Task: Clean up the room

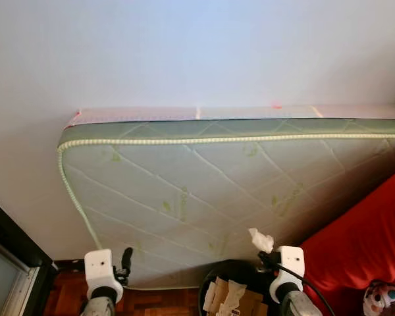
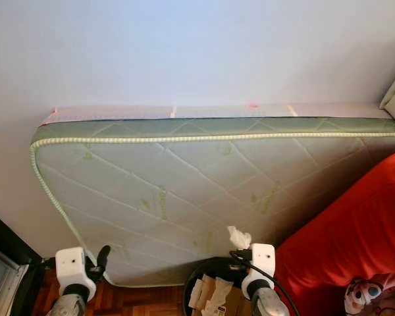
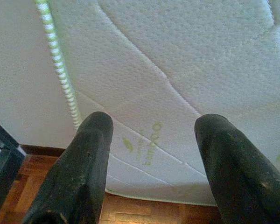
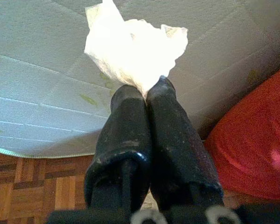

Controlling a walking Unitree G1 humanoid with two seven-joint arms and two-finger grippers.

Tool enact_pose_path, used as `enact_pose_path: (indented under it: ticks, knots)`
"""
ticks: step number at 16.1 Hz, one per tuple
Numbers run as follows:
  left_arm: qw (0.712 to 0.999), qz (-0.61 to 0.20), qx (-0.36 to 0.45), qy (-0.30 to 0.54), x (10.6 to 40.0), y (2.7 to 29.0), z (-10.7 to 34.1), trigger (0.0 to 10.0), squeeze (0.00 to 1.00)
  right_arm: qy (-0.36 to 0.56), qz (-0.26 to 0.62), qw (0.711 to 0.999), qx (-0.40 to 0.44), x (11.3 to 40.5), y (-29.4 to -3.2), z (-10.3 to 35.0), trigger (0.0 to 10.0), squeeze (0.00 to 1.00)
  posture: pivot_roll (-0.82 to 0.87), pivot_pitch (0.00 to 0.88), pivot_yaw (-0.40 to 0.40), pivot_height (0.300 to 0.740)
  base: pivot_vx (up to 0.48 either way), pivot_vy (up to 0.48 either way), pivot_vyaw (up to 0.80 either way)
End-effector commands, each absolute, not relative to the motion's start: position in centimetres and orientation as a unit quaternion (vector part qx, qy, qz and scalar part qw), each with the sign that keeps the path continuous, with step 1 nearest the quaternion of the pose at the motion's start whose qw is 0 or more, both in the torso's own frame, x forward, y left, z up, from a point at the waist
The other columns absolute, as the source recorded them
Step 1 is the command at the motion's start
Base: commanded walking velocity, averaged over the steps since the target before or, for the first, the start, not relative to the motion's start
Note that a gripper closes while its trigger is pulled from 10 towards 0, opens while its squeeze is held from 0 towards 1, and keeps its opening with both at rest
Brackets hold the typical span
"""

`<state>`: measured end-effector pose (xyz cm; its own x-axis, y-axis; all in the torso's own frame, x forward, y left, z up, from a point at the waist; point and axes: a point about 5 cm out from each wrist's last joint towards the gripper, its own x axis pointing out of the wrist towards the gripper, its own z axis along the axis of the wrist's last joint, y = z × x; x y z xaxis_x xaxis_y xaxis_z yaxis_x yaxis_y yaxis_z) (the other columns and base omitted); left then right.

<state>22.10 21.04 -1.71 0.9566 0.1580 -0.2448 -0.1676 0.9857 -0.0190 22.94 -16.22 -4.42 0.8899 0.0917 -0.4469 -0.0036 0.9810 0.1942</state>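
Note:
My right gripper [image 4: 147,91] is shut on a crumpled white tissue [image 4: 133,51], which sticks up from its fingertips. In the left eye view the tissue [image 1: 261,240] is held just above a round black bin [image 1: 217,280] that holds cardboard and paper scraps [image 1: 229,296]. My left gripper [image 3: 151,126] stands open with nothing between its fingers, raised at the lower left [image 1: 126,258] in front of the mattress.
A pale quilted mattress [image 1: 204,191] with green trim leans on edge against the white wall. A red cushion or sofa [image 1: 365,237] lies at the right, with a soft toy [image 1: 382,297] at its foot. A dark door frame [image 1: 13,257] is at the left. The floor is wooden parquet [image 1: 158,301].

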Motion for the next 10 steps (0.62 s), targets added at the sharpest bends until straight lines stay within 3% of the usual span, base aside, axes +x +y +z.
enact_pose_path:
  ticks: [1,10]
  knots:
    - [0.991,0.072,-0.015,0.114,22.2,20.5,-1.5,10.0,0.0,0.215,0.012,0.972,0.092,23.0,-16.9,-4.1,10.0,0.0,0.09,0.027,-0.088,0.738,0.0,0.0,0.0]
    - [0.997,-0.007,0.003,0.079,24.0,18.8,0.9,10.0,0.0,0.133,-0.046,0.983,0.117,24.0,-17.6,-2.3,10.0,0.0,0.08,0.086,-0.048,0.738,0.0,0.0,0.0]
